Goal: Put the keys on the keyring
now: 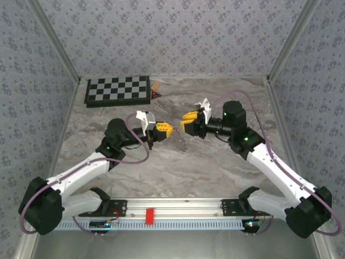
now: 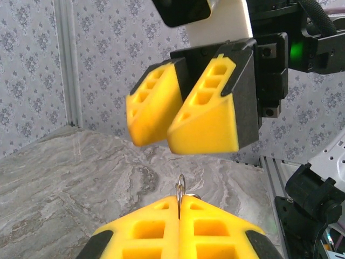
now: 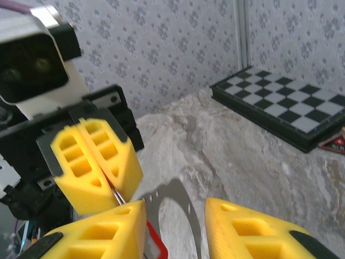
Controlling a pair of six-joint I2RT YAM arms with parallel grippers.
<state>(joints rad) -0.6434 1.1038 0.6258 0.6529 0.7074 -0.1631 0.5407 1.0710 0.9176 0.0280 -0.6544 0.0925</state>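
We see a flat dark-grey arch with holes through the gap between the right tool's (image 3: 176, 208) two yellow fingers, its flat face turned to that tool's camera. One side of the arch shows right beside the finger on the left of the right wrist view, and the other side shows just short of the opposite finger. Neither finger presses on it.

The keys (image 3: 156, 245), a small red piece, lie low beside the arch, just next to that same finger. Whether the red piece is threaded on the keyring we cannot tell.

From the left wrist, a narrow silver loop (image 2: 180, 186) rises straight out of the seam of the left tool (image 2: 179, 204). That tool's fingers are pressed together on the metal, so it holds the keyring at their tips. In the right wrist view a thin metal sliver comes out of the same seam on the left tool (image 3: 110, 189).

The right tool (image 2: 172, 137) hangs just ahead of the left tool's tips, jaws parted by a clear gap, gripping nothing that we can make out.

From above, the left tool (image 1: 168, 129) and right tool (image 1: 184, 123) meet tip to tip over the middle of the table (image 1: 205, 167). A chequered board (image 1: 117, 90) and an orange-brown triangular piece (image 1: 156, 93) lie well beyond them. A red block (image 1: 149, 216) sits at the front, between the arm bases.
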